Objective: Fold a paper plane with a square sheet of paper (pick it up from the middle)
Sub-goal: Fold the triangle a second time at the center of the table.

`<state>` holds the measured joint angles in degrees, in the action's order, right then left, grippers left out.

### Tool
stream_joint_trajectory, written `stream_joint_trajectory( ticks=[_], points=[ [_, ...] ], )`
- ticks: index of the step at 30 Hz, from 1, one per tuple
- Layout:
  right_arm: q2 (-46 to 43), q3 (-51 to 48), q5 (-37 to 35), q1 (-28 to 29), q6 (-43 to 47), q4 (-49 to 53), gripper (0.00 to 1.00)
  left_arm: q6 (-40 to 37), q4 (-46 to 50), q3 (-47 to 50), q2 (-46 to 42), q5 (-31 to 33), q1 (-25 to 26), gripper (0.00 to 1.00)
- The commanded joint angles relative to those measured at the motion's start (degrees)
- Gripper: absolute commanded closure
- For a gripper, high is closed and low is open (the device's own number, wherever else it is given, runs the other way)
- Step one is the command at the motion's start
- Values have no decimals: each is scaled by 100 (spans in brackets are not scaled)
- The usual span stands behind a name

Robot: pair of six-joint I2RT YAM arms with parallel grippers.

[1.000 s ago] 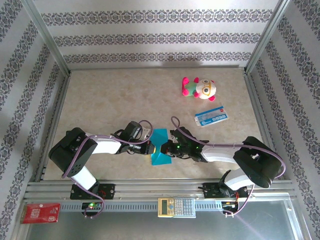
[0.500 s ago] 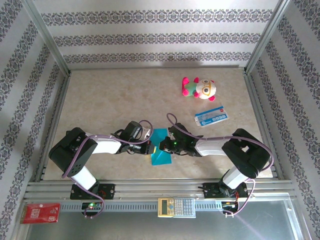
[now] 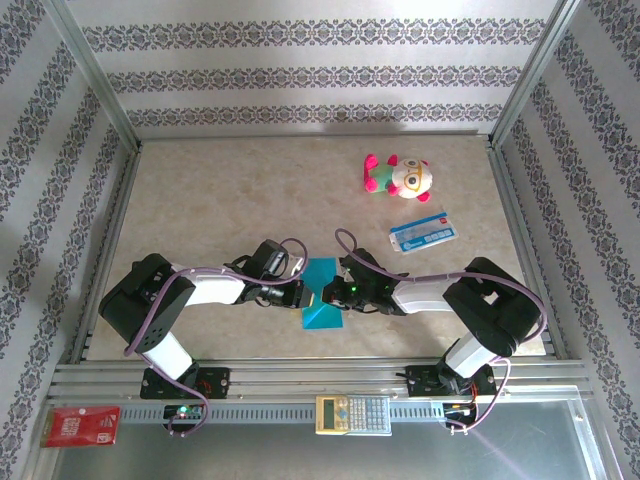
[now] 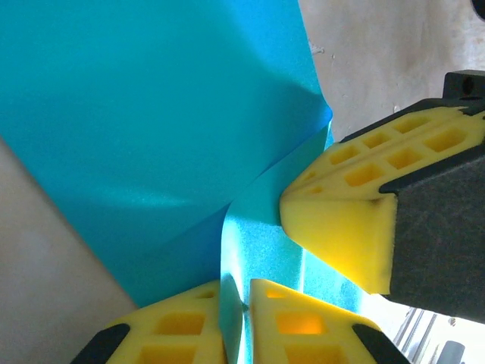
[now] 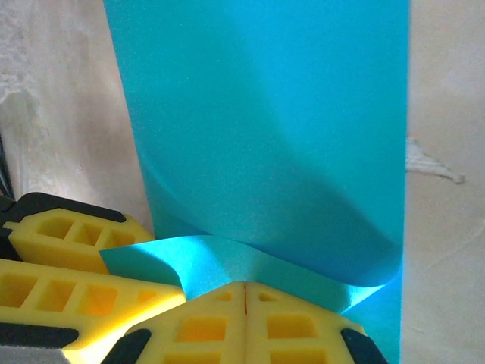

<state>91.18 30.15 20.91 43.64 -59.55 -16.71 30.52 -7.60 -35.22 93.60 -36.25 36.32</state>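
Top external | left gripper (image 3: 301, 296): yellow pads nearly together, pinching thin teal-blue square sheet of paper (image 3: 322, 318) mid-sheet | right gripper (image 3: 336, 293): pads together on same fold | sheet: near table (image 3: 220, 200) edge, between grippers | white-and-blue printed card (image 3: 423, 233): text unreadable

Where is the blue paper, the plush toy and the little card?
blue paper (image 3: 322, 318): top external view, its near half.
plush toy (image 3: 412, 180): top external view, its face.
card (image 3: 424, 232): top external view, its middle.

Teal sheet of paper (image 3: 324, 318) lies creased, seemingly half-folded.
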Motion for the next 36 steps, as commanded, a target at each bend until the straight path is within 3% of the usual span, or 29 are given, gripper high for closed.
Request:
stream_joint_trajectory(
  ticks=[1,9,20,36],
  points=[
    [63,-167,-70,-66,187,152,98,-73,246,-30,203,539,77,82],
    [67,-194,-28,-84,277,189,98,-46,332,-70,27,597,72,80],
    [33,254,337,-131,494,192,95,-167,299,13,361,689,78,100],
    [-149,72,191,289,16,-73,93,-117,21,175,637,685,78,100]
  ],
)
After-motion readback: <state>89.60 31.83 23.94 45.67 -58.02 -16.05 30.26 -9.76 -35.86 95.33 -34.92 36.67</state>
